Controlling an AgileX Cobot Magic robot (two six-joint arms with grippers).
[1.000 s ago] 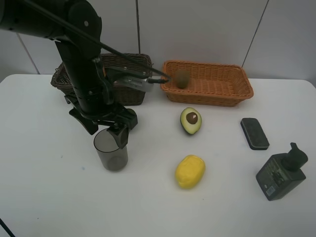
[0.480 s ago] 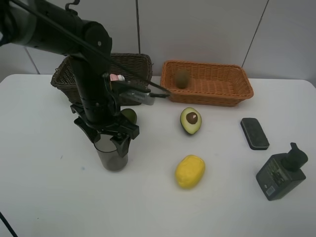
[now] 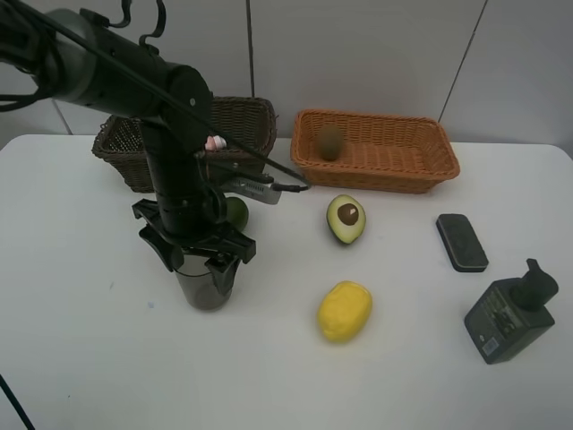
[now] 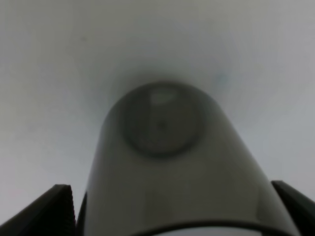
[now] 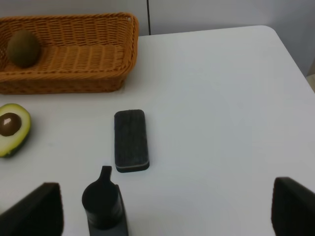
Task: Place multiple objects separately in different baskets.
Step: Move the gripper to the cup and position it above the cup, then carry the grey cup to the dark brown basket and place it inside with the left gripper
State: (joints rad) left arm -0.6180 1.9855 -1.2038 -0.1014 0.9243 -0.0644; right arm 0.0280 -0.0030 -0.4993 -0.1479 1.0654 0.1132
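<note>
Left claw (image 3: 198, 262) hanging directly above upright grey cup (image 3: 204, 291), jaws standing wide open, straddling rim, nothing gripped; right claw (image 5: 170, 210) gaping empty, well apart.

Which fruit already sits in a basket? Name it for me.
The brown kiwi, lying inside the orange-tan basket. The halved avocado, yellow lemon and green round fruit all rest on the white table.
</note>
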